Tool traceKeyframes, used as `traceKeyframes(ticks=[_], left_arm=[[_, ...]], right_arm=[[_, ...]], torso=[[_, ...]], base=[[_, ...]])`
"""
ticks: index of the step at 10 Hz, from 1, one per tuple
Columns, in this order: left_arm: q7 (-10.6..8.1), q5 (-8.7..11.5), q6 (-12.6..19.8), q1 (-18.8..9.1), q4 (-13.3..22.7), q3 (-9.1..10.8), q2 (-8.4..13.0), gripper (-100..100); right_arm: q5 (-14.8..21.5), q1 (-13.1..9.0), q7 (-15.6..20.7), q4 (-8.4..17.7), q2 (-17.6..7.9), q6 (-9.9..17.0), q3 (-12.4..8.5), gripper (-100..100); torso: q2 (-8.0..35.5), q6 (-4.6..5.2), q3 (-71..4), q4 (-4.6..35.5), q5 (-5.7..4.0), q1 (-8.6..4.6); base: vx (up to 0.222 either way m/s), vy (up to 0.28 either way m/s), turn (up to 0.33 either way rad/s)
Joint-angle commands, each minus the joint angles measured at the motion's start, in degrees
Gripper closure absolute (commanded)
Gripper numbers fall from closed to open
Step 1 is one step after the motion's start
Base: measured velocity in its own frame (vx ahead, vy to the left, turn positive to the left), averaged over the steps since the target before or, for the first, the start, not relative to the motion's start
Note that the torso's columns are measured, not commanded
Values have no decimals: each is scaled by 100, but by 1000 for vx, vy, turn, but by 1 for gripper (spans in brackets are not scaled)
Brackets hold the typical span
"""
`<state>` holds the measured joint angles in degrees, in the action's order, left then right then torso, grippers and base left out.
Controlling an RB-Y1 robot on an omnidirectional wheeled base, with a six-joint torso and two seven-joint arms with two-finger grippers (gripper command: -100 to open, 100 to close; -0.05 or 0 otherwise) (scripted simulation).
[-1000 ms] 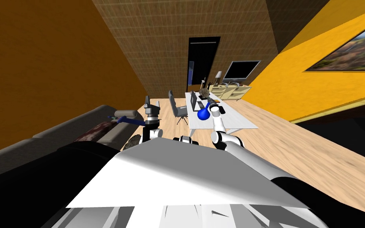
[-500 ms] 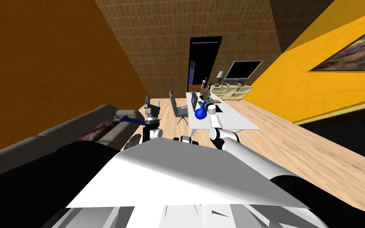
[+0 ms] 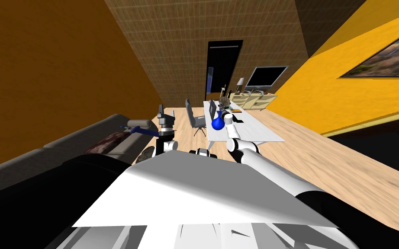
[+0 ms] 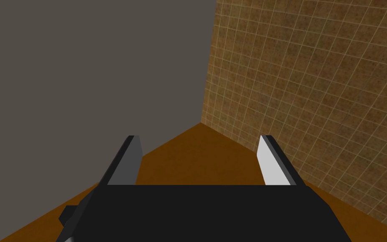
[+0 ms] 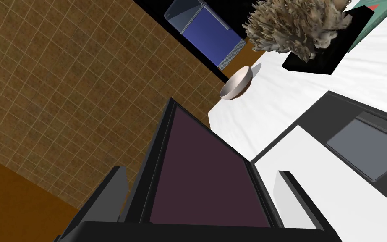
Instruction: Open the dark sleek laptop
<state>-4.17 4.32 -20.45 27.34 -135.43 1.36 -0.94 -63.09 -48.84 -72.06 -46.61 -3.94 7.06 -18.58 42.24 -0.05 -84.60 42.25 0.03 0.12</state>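
Observation:
The dark laptop (image 3: pixel 212 110) stands on the white table (image 3: pixel 255 132) with its lid raised. In the right wrist view its dark maroon screen (image 5: pixel 197 189) rises between my fingers, and its base with a grey trackpad (image 5: pixel 369 143) lies flat beside them. My right gripper (image 5: pixel 201 170) is open and straddles the lid, close to the hinge end. In the head view the right gripper (image 3: pixel 224 113) reaches over the table's near end. A blue round thing (image 3: pixel 217 123) shows beside that wrist. My left gripper (image 4: pixel 200 136) is open, and in the head view this left gripper (image 3: pixel 161 109) is held up over the sofa side.
A pale bowl (image 5: pixel 236 83) and a dried plant in a black pot (image 5: pixel 302 29) stand on the table past the laptop. A grey office chair (image 3: pixel 194 116) is at the table's left. A sofa (image 3: pixel 86 145) runs along my left. A TV (image 3: pixel 263 78) and a black doorway (image 3: pixel 222 69) are at the back.
My right arm has reached forward and a little left, bringing the gripper up to the laptop's lid. The left arm has stayed put.

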Motion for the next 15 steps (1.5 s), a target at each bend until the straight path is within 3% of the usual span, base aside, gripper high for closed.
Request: traceKeyframes(ticks=[1,3,6,7,9,11,12,13,14,15], left_arm=[[0,0,0,0,0,0,0,0],[0,0,0,0,0,0,0,0],[0,0,0,0,0,0,0,0],[0,0,0,0,0,0,0,0],[0,0,0,1,0,1,1,0],[0,0,0,0,0,0,0,0],[0,0,0,0,0,0,0,0],[0,0,0,-1,0,0,1,0],[0,0,0,0,0,1,1,0],[0,0,0,1,0,1,1,0]], right_arm=[[94,-88,-82,79,183,81,-160,-100],[2,-192,-170,191,440,132,-193,-100],[-63,-195,-138,209,400,110,-156,-100],[-336,-87,136,1,416,-165,122,-100],[-237,-87,251,1,416,-295,160,-100],[-582,-87,251,1,416,-295,160,-100],[-774,22,534,-205,427,-585,455,-100],[-1126,22,652,-205,427,-711,484,-100],[-1177,22,652,-205,427,-711,484,-100],[-1424,131,904,-411,437,-991,807,-100]], torso=[[2,4,2,2,-2,-8],[5,-2,3,3,-2,-8],[0,3,0,0,-2,-6],[3,5,2,3,-3,-13],[-3,10,-1,2,-10,-35],[8,4,5,4,1,4],[12,3,7,6,3,7],[8,1,6,5,-4,-20],[2,8,2,3,-8,-28],[2,8,1,2,-5,-14]], base=[[1,7,6],[1,2,5],[-1,0,11],[16,-73,202],[31,-74,39],[5,-8,-10],[12,-64,179],[24,-84,123],[19,-45,-6],[33,-91,155]])
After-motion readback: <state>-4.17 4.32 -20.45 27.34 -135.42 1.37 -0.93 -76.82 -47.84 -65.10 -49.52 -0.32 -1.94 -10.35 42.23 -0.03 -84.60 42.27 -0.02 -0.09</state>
